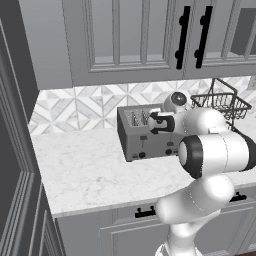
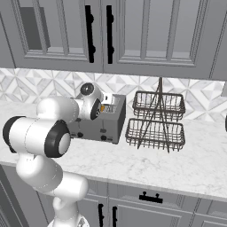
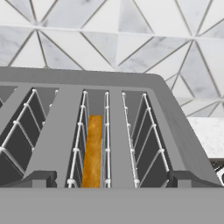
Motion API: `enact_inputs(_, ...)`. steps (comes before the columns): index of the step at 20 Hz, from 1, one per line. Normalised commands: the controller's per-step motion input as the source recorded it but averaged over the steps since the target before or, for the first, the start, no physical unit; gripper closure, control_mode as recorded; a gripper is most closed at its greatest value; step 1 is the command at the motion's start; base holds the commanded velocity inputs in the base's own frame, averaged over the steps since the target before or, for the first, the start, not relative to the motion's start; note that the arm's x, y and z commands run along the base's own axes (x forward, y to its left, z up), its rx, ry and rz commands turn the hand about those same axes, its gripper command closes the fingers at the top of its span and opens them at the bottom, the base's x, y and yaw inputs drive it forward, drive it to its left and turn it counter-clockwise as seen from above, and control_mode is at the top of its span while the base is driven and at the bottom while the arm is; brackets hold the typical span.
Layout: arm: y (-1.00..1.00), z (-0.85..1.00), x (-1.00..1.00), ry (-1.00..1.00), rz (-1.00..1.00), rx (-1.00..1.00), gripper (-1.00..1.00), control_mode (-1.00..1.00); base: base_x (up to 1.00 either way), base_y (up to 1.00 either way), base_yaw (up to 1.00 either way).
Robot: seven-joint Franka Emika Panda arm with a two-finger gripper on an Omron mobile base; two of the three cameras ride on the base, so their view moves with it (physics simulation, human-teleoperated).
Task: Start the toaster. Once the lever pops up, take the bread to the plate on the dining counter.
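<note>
In the left base view, the toaster is seen mid-frame on the table, partly hidden by the arm. In the right base view, a wire basket stands just beside it. In the hand view, the bread sits deep in a slot at lower centre; the end effector is spread wide, empty. Removal and plating are judged outstanding.

White kitchen worktop and its surroundings

A two-tier dark wire basket stands on the white marble worktop, before a triangle-patterned tile backsplash, under grey wall cabinets with black handles.
</note>
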Motion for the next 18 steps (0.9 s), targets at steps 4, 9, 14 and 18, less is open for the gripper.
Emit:
enact_inputs(4, 0.0, 0.0, 0.0, 0.0, 0.0, 0.0, -1.0, -1.0, 0.0, 0.0, 0.0)
enact_inputs(9, 0.0, 0.0, 0.0, 0.0, 0.0, 0.0, -1.0, -1.0, 0.0, 0.0, 0.0)
enact_inputs(14, 0.0, 0.0, 0.0, 0.0, 0.0, 0.0, -1.0, -1.0, 0.0, 0.0, 0.0)
enact_inputs(18, 0.0, 0.0, 0.0, 0.0, 0.0, 0.0, -1.0, -1.0, 0.0, 0.0, 0.0)
